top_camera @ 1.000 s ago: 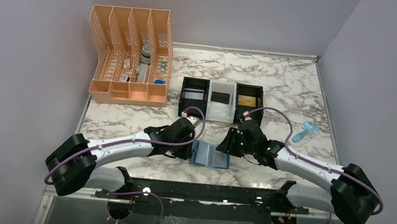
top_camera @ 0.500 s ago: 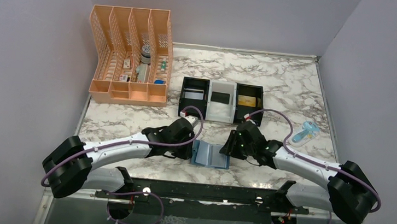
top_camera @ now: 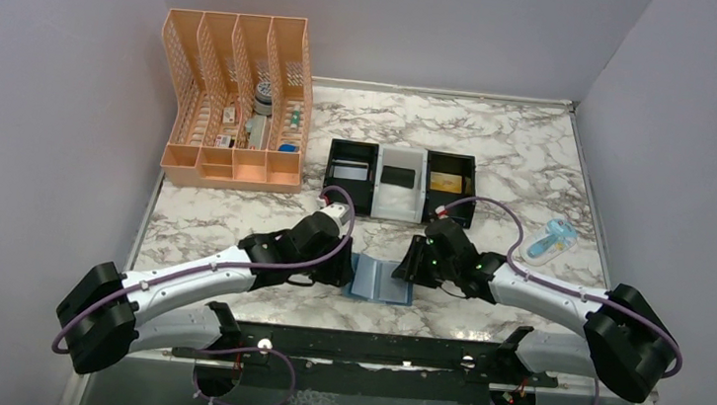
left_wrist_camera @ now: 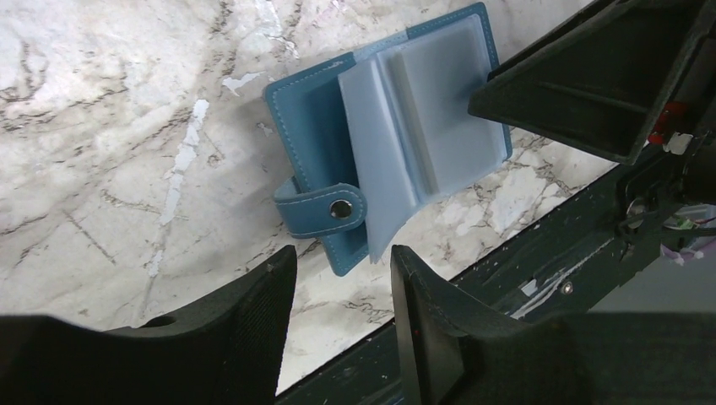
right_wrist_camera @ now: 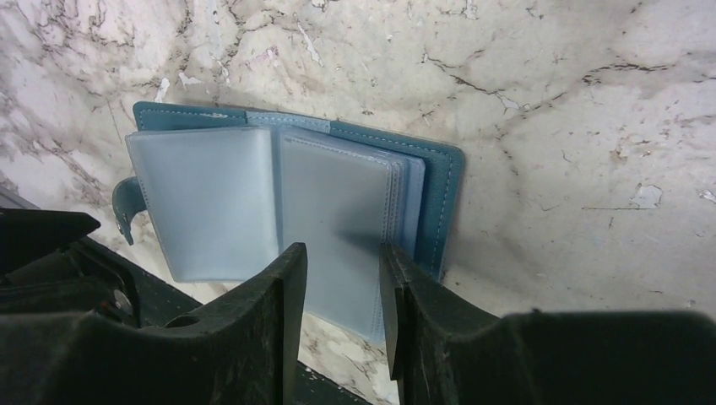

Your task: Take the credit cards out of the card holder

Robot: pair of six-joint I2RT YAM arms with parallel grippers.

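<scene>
Top view: the card holder [top_camera: 382, 281] lies open on the marble. The left gripper [top_camera: 342, 268] is at its left edge and the right gripper [top_camera: 409, 267] at its right. Beyond it, the tray [top_camera: 400, 207] holds the silver card [top_camera: 349, 172], black card [top_camera: 398, 177] and gold card [top_camera: 446, 182], one in each compartment.

Left wrist view: the left claw is moderately wide and empty, just short of the holder's strap [left_wrist_camera: 321, 211].

Right wrist view: the right claw's gap is narrow, with nothing clamped, over the holder's clear sleeves [right_wrist_camera: 253, 202].

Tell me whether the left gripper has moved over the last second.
Yes. The left gripper has lifted slightly and turned a little, staying at the card holder's left edge, judged against the black-and-white tray, which has stayed put.
</scene>
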